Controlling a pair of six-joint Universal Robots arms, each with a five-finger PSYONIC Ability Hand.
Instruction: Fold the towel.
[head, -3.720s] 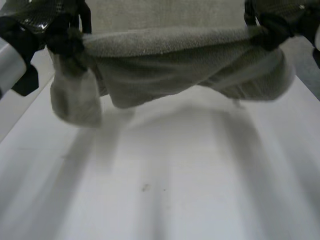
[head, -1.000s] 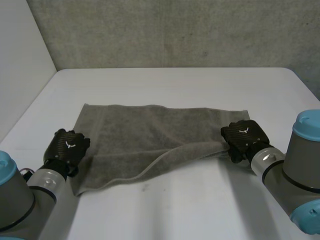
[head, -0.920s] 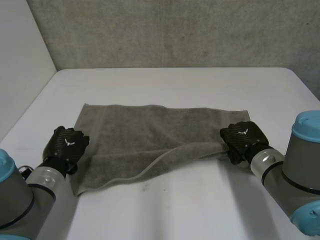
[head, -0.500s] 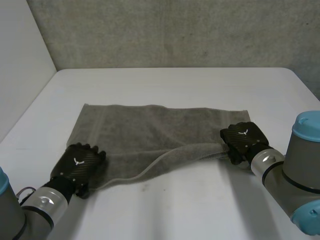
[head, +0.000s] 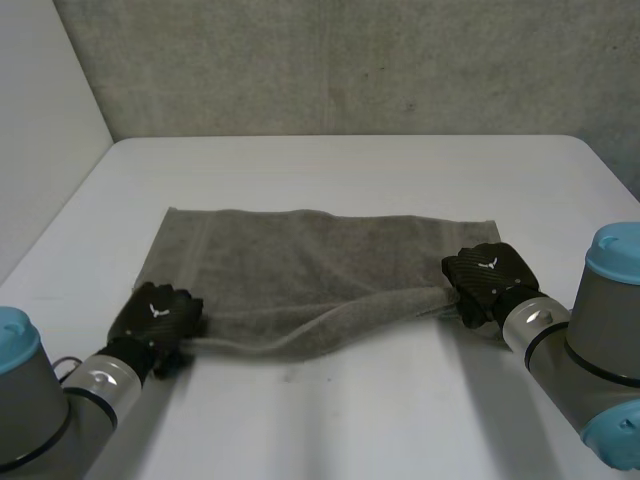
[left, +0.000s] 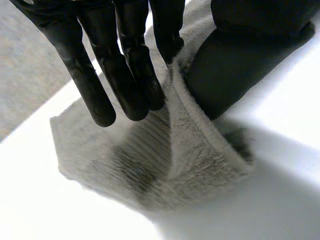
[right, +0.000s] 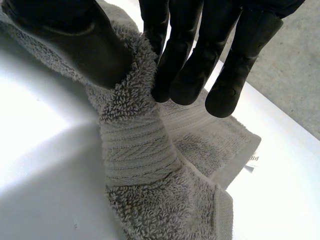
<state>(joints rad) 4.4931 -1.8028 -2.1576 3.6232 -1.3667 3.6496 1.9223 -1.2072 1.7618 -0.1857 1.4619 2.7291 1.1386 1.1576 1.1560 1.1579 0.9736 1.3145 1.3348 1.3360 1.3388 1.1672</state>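
Observation:
A grey towel (head: 300, 265) lies spread on the white table (head: 360, 170), its near edge rumpled and raised between the hands. My left hand (head: 158, 314) is at the towel's near left corner. In the left wrist view the fingers (left: 125, 75) and thumb (left: 235, 65) pinch a ridge of towel (left: 170, 165) between them. My right hand (head: 487, 279) sits at the near right corner. In the right wrist view the thumb (right: 85, 45) and fingers (right: 200, 60) pinch a bunched fold of towel (right: 135, 145).
A grey wall (head: 340, 65) runs along the table's far edge, and a pale wall (head: 40, 130) stands at the left. Bare table lies in front of the towel and beyond it.
My left hand has moved from the towel's left edge to its near left corner and closed on it; that corner is now drawn in and raised. The right hand has moved down.

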